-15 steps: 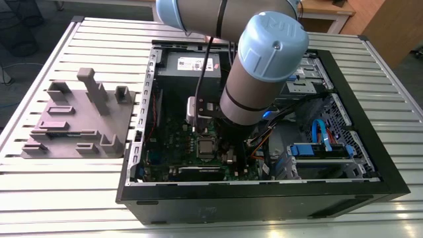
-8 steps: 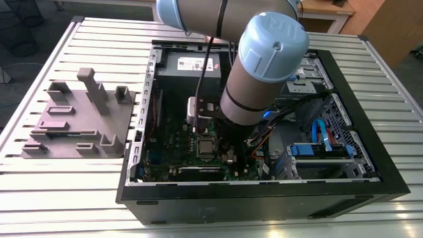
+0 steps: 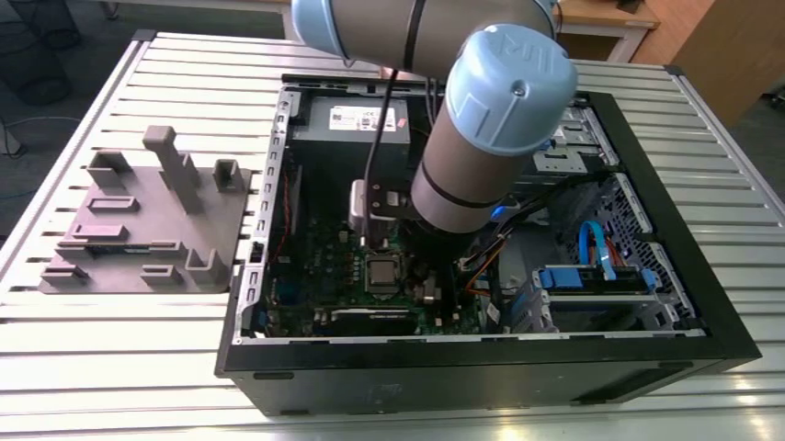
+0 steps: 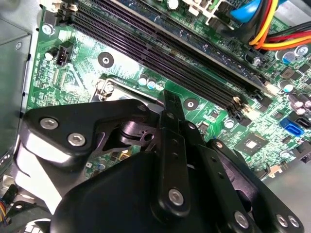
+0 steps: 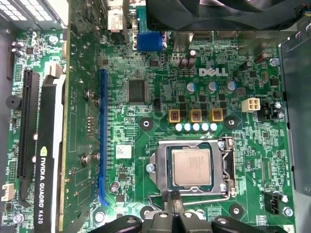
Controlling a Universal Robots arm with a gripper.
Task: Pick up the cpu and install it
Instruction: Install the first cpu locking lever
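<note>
Silver cpu [image 5: 191, 167] seated in socket [image 5: 191, 168], hand [image 5: 176, 206] just beside, tips in view

Arm [image 3: 472, 138] inside open computer case [image 3: 491, 367]; cpu [image 3: 382, 272] seated in socket (grey fixture [image 3: 142, 225] beside)

Arm [image 3: 479, 175]: grey-brown tube links, pale blue rounded joint caps, one cap with a small centre screw and raised lettering. Black cable runs down alongside. Silver bracket at wrist. Gripper [image 4: 170, 104]: matte black linkage plates, silver socket-head screws at pivots, white-grey body panel
</note>
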